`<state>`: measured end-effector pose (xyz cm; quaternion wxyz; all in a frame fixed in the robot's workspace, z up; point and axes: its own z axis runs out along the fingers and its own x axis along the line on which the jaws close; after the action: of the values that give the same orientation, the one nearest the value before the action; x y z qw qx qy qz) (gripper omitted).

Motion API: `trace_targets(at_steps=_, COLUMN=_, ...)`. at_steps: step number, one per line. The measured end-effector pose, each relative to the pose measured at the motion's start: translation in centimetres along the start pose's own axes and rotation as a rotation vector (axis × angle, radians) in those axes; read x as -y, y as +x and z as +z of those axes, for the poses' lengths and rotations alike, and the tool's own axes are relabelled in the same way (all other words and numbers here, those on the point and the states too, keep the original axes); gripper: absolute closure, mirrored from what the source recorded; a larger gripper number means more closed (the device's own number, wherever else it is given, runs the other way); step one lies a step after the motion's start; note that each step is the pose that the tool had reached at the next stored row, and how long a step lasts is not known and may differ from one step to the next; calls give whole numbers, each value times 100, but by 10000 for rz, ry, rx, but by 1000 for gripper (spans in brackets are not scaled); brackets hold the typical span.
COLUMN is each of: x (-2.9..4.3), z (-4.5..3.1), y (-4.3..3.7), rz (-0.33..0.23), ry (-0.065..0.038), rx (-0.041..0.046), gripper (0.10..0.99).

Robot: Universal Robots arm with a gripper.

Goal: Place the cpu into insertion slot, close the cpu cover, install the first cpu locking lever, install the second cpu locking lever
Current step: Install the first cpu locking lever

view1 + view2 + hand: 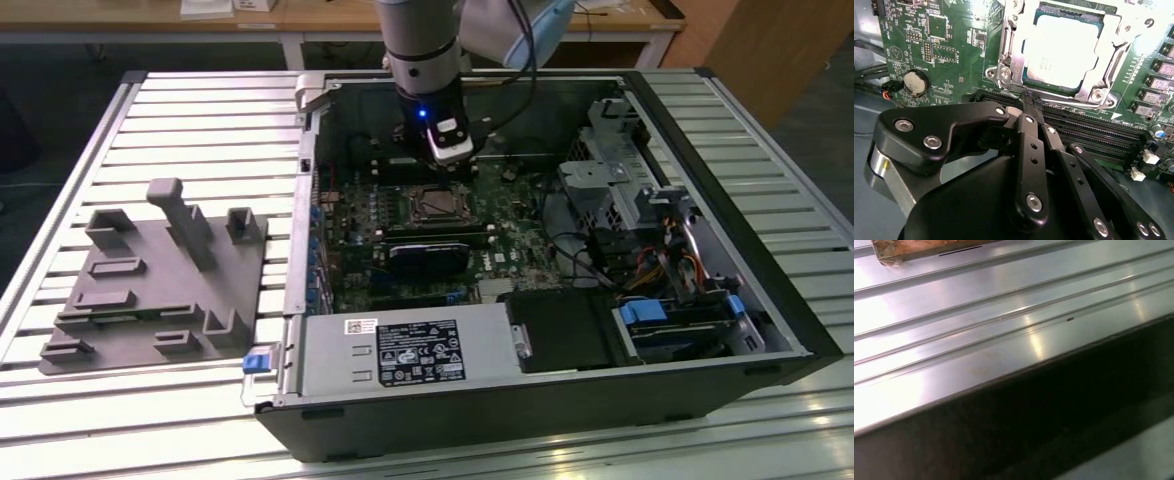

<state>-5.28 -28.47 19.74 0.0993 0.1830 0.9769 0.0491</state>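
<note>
Nothing can be read. The label [416,352] on the power supply [327,365], well apart from the jaws, is too small; faint marks on the cpu [1061,47], near the jaws, are lost in glare.

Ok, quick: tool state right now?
Tool: closed, nothing visibly held, tips by the edge of the cpu cover, which lies over the cpu.

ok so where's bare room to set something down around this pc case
Bare table slats lie between the grey fixture and the table's far edge, and at the exterior view's right of the case. Crowded: inside the case, where the gripper hangs by the cpu.
</note>
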Motion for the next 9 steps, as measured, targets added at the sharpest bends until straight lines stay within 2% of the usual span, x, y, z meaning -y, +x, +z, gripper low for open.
trace_targets(at_steps=9, x=15, z=16, y=-2, rz=-16, ry=56, rx=36, gripper=980)
